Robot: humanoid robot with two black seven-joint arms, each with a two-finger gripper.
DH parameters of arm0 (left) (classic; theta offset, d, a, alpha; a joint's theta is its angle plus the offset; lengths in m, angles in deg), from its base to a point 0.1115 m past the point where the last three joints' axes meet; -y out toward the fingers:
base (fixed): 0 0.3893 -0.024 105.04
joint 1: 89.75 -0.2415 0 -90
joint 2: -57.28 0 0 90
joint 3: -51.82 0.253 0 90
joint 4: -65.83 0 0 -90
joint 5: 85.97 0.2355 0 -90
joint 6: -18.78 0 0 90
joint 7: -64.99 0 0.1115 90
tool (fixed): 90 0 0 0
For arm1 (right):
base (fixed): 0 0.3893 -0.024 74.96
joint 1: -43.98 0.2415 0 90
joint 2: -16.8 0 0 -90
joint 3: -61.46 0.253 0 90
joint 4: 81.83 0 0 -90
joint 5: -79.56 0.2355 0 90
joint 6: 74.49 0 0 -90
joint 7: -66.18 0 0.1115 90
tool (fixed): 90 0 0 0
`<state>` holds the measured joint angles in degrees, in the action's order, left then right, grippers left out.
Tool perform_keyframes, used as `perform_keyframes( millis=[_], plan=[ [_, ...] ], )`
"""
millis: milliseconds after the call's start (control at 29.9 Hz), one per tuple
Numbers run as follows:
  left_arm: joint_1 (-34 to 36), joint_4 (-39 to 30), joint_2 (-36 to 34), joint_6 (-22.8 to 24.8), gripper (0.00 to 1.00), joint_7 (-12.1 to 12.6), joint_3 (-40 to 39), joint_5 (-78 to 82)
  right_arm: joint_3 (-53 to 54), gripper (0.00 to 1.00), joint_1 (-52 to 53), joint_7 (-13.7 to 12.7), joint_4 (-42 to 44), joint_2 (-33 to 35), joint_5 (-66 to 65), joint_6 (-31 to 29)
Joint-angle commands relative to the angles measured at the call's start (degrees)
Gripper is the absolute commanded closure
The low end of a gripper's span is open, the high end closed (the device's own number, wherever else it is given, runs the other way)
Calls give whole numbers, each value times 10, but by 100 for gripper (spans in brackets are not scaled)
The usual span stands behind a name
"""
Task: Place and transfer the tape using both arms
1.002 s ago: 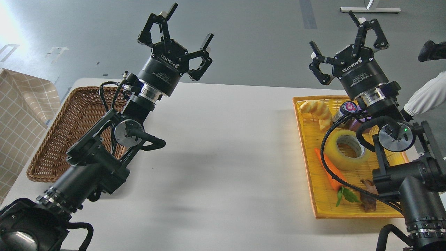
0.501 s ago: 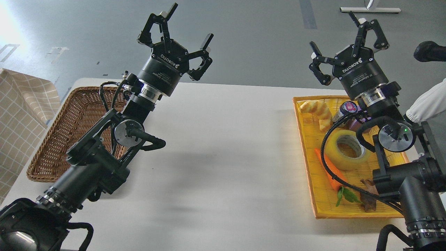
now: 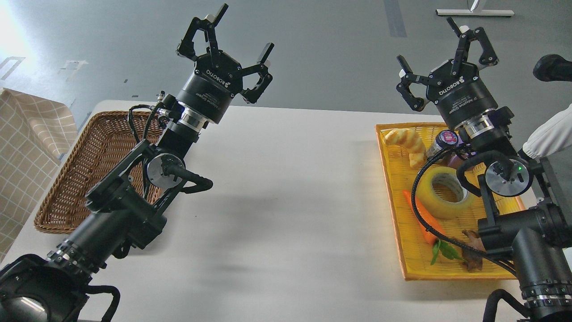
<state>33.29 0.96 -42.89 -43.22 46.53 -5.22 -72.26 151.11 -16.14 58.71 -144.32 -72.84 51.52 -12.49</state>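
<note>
The tape point(image 3: 444, 193), a wide yellow translucent roll with a grey-white core, lies flat in the yellow tray point(image 3: 402, 223) at the right, partly behind my right arm's cable. My right gripper point(image 3: 447, 53) is open and empty, raised well above the tray's far end. My left gripper point(image 3: 232, 40) is open and empty, raised above the table's far left, beyond and to the right of the wicker basket point(image 3: 85, 174).
The yellow tray also holds a croissant point(image 3: 407, 144), a small purple-capped bottle point(image 3: 443, 141), an orange carrot point(image 3: 424, 219) and a brown dried piece point(image 3: 471, 252). A checked cloth point(image 3: 27, 152) hangs at the far left. A white sleeve point(image 3: 547, 129) shows at the right edge.
My right gripper has not moved. The white sleeve and dark object at the right edge have moved. The left arm and the tape have not moved.
</note>
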Motion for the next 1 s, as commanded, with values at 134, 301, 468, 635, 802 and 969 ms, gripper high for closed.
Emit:
perform_keyframes(
  millis=[134, 301, 468, 635, 802, 969],
  plan=[
    [0, 0, 0, 0, 2, 0, 0, -1, 0, 0, 0, 0, 0, 0, 0, 0],
    [1, 0, 0, 0, 2, 0, -1, -1, 0, 0, 0, 0, 0, 0, 0, 0],
    [1, 0, 0, 0, 2, 0, -1, 0, 0, 0, 0, 0, 0, 0, 0, 0],
    [1, 0, 0, 0, 2, 0, -1, 0, 0, 0, 0, 0, 0, 1, 0, 0],
    [1, 0, 0, 0, 2, 0, -1, 0, -2, 0, 1, 0, -1, 1, 0, 0],
    [1, 0, 0, 0, 2, 0, -1, 0, -4, 0, 0, 0, -2, 2, 0, 0]
  ],
)
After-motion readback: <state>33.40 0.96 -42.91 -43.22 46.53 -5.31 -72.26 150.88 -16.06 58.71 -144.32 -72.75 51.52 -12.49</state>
